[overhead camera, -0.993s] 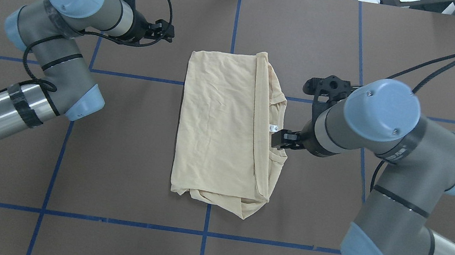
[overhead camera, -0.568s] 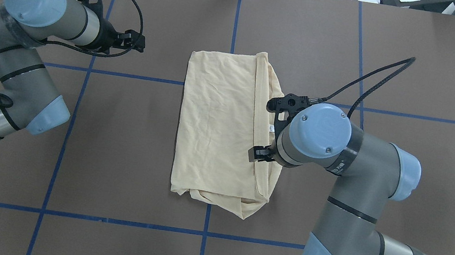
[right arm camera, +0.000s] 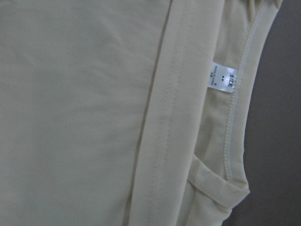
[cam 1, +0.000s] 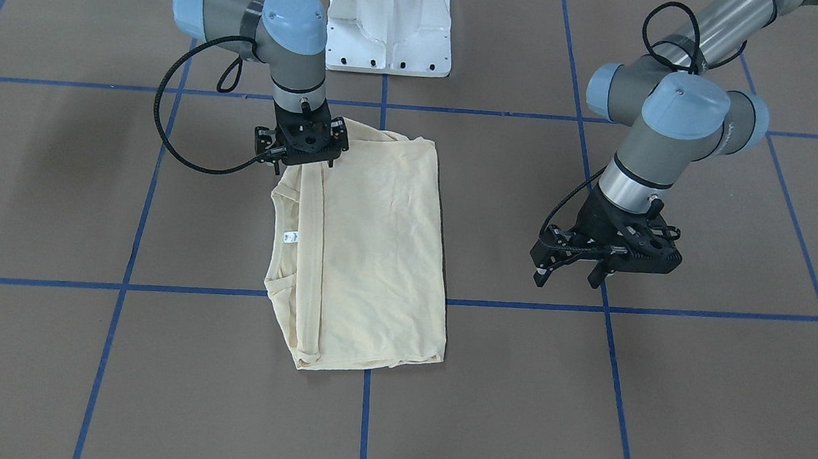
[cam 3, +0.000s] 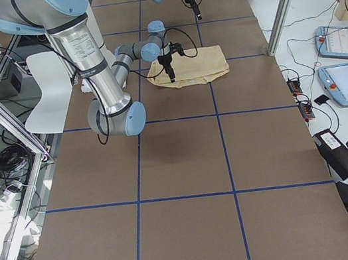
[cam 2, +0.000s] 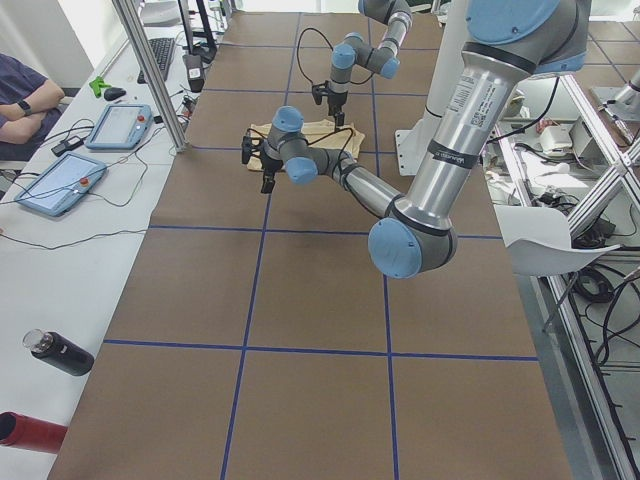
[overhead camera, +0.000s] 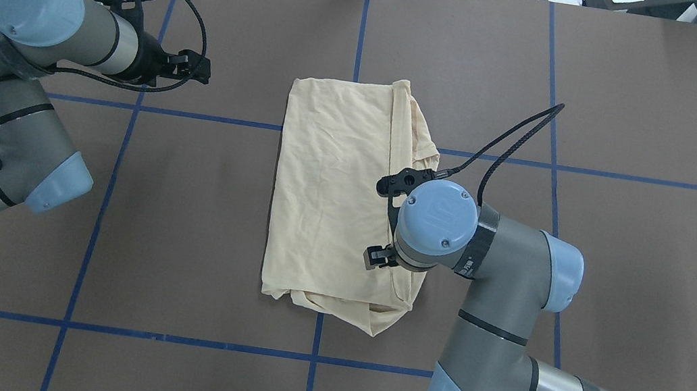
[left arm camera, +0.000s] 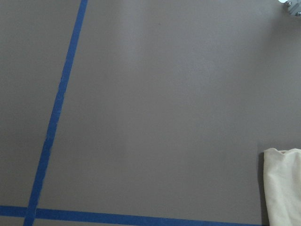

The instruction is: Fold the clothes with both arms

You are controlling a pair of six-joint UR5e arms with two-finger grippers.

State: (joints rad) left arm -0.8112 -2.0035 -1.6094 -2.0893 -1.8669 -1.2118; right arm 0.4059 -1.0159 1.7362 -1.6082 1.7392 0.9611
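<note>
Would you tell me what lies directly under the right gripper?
The collar-side edge of the folded T-shirt lies under the right gripper. The table beneath that cloth is covered, and whether the gripper touches it cannot be seen.

Where things sit on your bench (overhead camera: 193, 235)
You have the shirt (overhead camera: 334, 200) lying at the middle; the right gripper (cam 1: 303, 161) hangs over its right edge, toward the robot's end, and the left gripper (cam 1: 569, 277) is well apart to the shirt's left, over bare bench.
</note>
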